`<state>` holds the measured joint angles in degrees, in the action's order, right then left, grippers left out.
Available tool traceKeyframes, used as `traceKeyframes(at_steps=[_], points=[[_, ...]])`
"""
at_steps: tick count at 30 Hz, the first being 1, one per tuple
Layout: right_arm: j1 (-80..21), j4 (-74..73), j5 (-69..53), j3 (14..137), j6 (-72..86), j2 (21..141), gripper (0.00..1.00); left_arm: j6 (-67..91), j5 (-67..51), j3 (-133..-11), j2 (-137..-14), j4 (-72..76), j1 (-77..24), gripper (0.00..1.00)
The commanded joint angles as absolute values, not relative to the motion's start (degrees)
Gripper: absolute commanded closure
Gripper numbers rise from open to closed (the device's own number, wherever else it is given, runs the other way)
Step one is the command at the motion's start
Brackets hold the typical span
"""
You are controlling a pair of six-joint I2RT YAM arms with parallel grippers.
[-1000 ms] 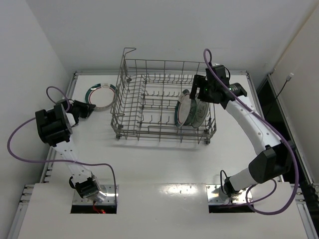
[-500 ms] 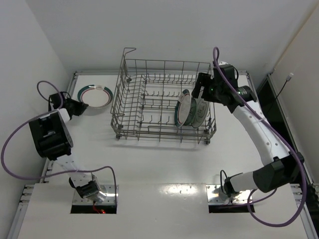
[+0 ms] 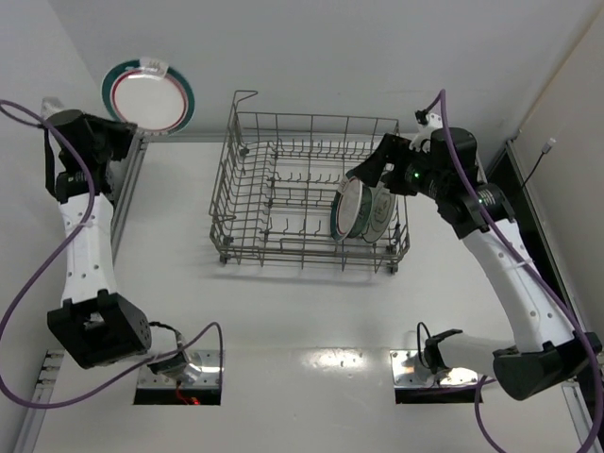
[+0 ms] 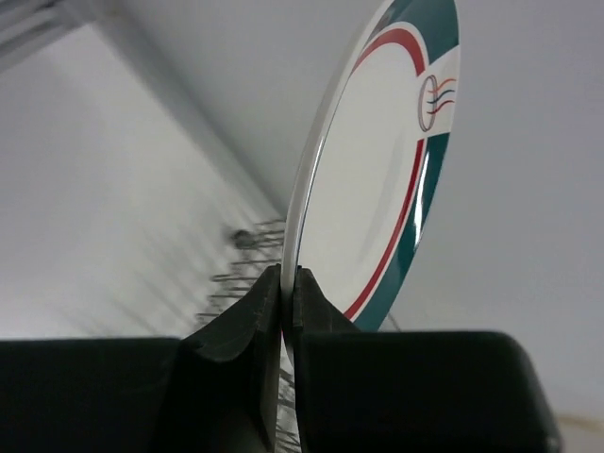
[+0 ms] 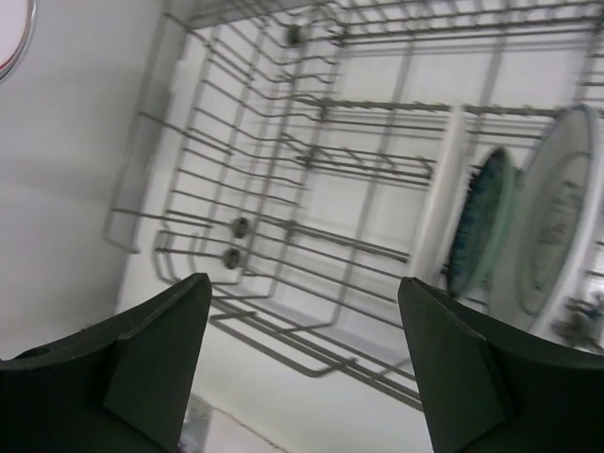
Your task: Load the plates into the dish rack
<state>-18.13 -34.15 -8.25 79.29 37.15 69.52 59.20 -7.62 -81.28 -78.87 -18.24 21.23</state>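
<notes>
My left gripper (image 3: 121, 132) is shut on the rim of a white plate (image 3: 148, 97) with green and red rings, held high in the air at the back left, left of the dish rack (image 3: 311, 193). In the left wrist view the two pads pinch the edge of this plate (image 4: 377, 189) at my left gripper (image 4: 288, 274). Three plates (image 3: 357, 209) stand upright in the rack's right end. My right gripper (image 3: 363, 173) hovers open above them, with nothing between the fingers. In the right wrist view my right gripper (image 5: 302, 283) looks down into the rack (image 5: 283, 170), with a teal plate (image 5: 481, 222) and a white plate (image 5: 557, 226) at the right.
The rack's tall wire sides and a raised handle (image 3: 243, 97) at its back left corner stand between the two arms. White walls close in on the left and behind. Purple cables loop from both arms.
The left arm has swung up and back, lifting the ringed plate off the table at the back left into the air. The right gripper has risen slightly above the racked plates.
</notes>
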Motion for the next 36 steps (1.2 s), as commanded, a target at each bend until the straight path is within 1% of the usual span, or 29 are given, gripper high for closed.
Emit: traceKeyframes(at_steps=[1, 2, 3, 4, 5, 6, 7, 8, 12, 17, 24, 25, 26, 27, 28, 29, 30, 31, 32, 33, 34, 35, 36], points=[[-18.4, -25.6, -17.7, 76.4, 40.9, 70.1, 0.22, 59.9, -15.3, -85.0, -73.7, -11.5, 15.1, 1.00], [-18.4, -23.7, -19.2, 75.5, 42.0, 70.1, 0.22, 59.9, -16.6, -83.9, -72.7, -9.4, 13.4, 1.00], [-18.4, -17.8, -21.0, 72.5, 43.4, 70.1, 0.20, 60.5, -19.6, -80.7, -70.7, -7.1, 9.8, 1.00], [-18.4, -13.4, -25.7, 70.2, 45.3, 69.3, 0.19, 60.5, -21.1, -78.9, -69.7, -4.8, 8.3, 1.00], [-18.4, -8.4, -27.9, 67.7, 50.1, 68.6, 0.18, 61.3, -22.2, -76.8, -68.8, -1.8, 6.9, 1.00], [-18.4, -3.3, -29.9, 62.5, 52.8, 68.0, 0.17, 62.6, -23.5, -72.7, -68.0, -0.1, 4.6, 1.00], [-17.8, 5.9, -32.2, 60.3, 55.3, 67.4, 0.15, 63.2, -26.0, -70.7, -67.2, 1.7, 3.6, 1.00], [-17.8, 9.0, -32.8, 58.6, 58.4, 66.7, 0.14, 63.7, -26.5, -69.0, -65.8, 2.7, 2.5, 1.00], [-18.5, 12.7, -32.8, 57.0, 58.4, 66.7, 0.13, 63.7, -27.8, -63.7, -63.1, 3.3, -3.2, 1.00], [-18.5, 21.7, -32.3, 52.0, 61.7, 65.5, 0.11, 63.2, -25.8, -61.9, -62.5, 2.5, -11.5, 1.00], [-18.5, 20.7, -32.3, 51.4, 61.7, 66.8, 0.11, 66.1, -22.5, -59.3, -61.9, 5.4, -22.6, 1.00], [-18.5, 20.7, -32.3, 51.4, 61.7, 67.3, 0.14, 66.1, -22.5, -58.7, -61.9, 5.9, -23.6, 1.00], [-18.5, 20.7, -32.3, 50.7, 61.7, 67.3, 0.19, 66.9, -22.5, -58.7, -61.9, 6.6, -25.5, 1.00], [-18.5, 20.7, -32.3, 50.7, 61.7, 67.3, 0.54, 66.9, -22.5, -58.7, -62.5, 6.6, -26.2, 1.00], [-18.5, 20.7, -31.5, 50.1, 62.2, 67.3, 0.72, 65.2, -22.5, -58.7, -62.5, 6.0, -26.2, 1.00], [-18.5, 18.7, -29.8, 50.1, 62.2, 66.4, 0.85, 63.9, -22.5, -59.5, -63.0, 4.9, -26.7, 1.00], [-17.8, 15.7, -28.1, 50.1, 60.2, 64.3, 1.00, 62.2, -23.0, -60.2, -63.0, 3.3, -26.2, 0.91], [-17.8, 12.2, -26.1, 51.7, 58.7, 63.0, 1.00, 60.6, -23.0, -60.9, -64.2, -1.4, -25.5, 0.78], [-17.8, 5.4, -21.4, 52.6, 57.1, 61.8, 1.00, 57.1, -23.9, -62.5, -64.2, -3.9, -23.5, 0.44], [-17.8, 1.4, -18.9, 53.8, 55.3, 60.7, 1.00, 55.0, -23.9, -63.4, -65.2, -6.8, -22.5, 0.32], [-17.8, -3.1, -12.2, 57.3, 51.5, 60.0, 1.00, 52.8, -23.2, -64.4, -66.4, -13.5, -21.5, 0.27], [-18.8, -8.2, -7.9, 59.8, 49.4, 60.0, 1.00, 47.9, -22.0, -67.1, -67.1, -17.5, -19.7, 0.25], [-19.3, -16.5, -4.3, 62.2, 47.5, 60.0, 1.00, 45.6, -16.7, -68.5, -67.8, -21.4, -19.2, 0.24]])
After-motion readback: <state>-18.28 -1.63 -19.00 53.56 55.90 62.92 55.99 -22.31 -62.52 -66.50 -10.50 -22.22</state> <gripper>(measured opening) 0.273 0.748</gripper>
